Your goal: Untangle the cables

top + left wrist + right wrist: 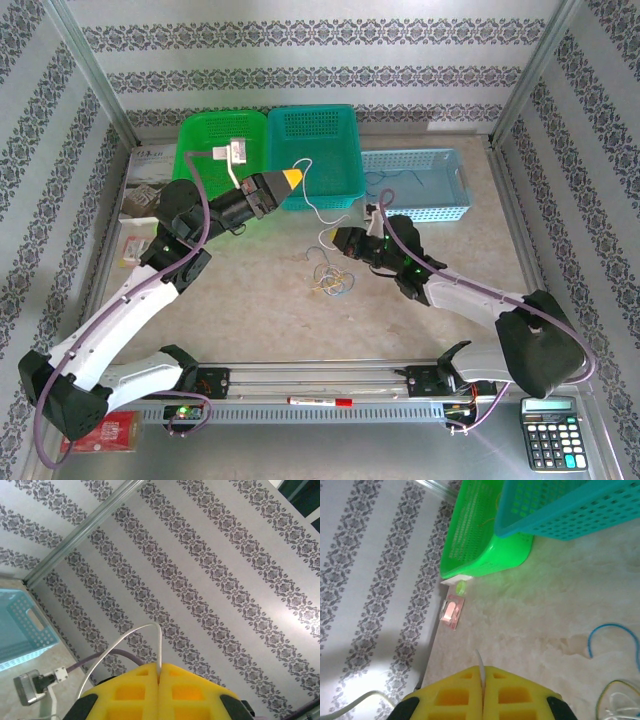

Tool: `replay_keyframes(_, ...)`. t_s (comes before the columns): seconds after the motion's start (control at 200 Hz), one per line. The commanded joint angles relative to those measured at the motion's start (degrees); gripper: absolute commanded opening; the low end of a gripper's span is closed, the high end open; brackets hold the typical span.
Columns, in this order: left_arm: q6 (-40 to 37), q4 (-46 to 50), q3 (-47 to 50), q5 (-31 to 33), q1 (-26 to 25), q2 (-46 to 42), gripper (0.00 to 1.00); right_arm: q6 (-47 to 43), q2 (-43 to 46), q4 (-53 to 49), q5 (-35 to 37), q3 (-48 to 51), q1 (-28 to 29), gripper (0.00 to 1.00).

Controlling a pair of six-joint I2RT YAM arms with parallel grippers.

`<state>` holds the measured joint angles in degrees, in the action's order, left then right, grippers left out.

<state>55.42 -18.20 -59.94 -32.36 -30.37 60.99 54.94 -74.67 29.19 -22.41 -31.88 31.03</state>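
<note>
Cables loosely tangled mid-table, right gripper just beyond with fingers clamped tight on a white strand, farther left the left gripper raised before teal basket, likewise pinching seemingly the same strand.

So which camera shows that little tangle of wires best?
The top external view: the whole tangle lies unobstructed on the table. The right wrist view catches its edge, a blue strand and some loops. The left wrist view has one white wire pinched in the left gripper.
</note>
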Motion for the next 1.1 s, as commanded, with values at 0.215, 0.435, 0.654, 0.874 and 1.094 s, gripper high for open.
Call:
replay_keyframes(0.215,-15.6,14.2,-9.1,9.0,0.7,-5.5,0.00,1.0,7.2,0.4,1.0,13.3,-13.3,0.00)
replay_keyframes(0.435,-15.7,12.8,-9.1,10.6,1.1,-4.1,0.00,0.9,10.4,-1.5,1.1,13.7,-14.0,0.00)
replay_keyframes(0.654,-15.8,11.0,-14.3,9.3,1.5,1.9,0.00,2.2,9.9,-0.4,-1.1,12.5,-13.1,0.00)
replay_keyframes(0.874,-18.0,10.4,-25.6,7.8,3.7,12.6,0.00,2.6,10.9,-1.5,-4.3,7.7,-12.3,0.48)
replay_keyframes(1.094,-19.0,10.1,-38.8,6.7,10.0,25.4,0.00,2.3,14.0,-3.3,-4.0,7.6,-12.8,0.68)
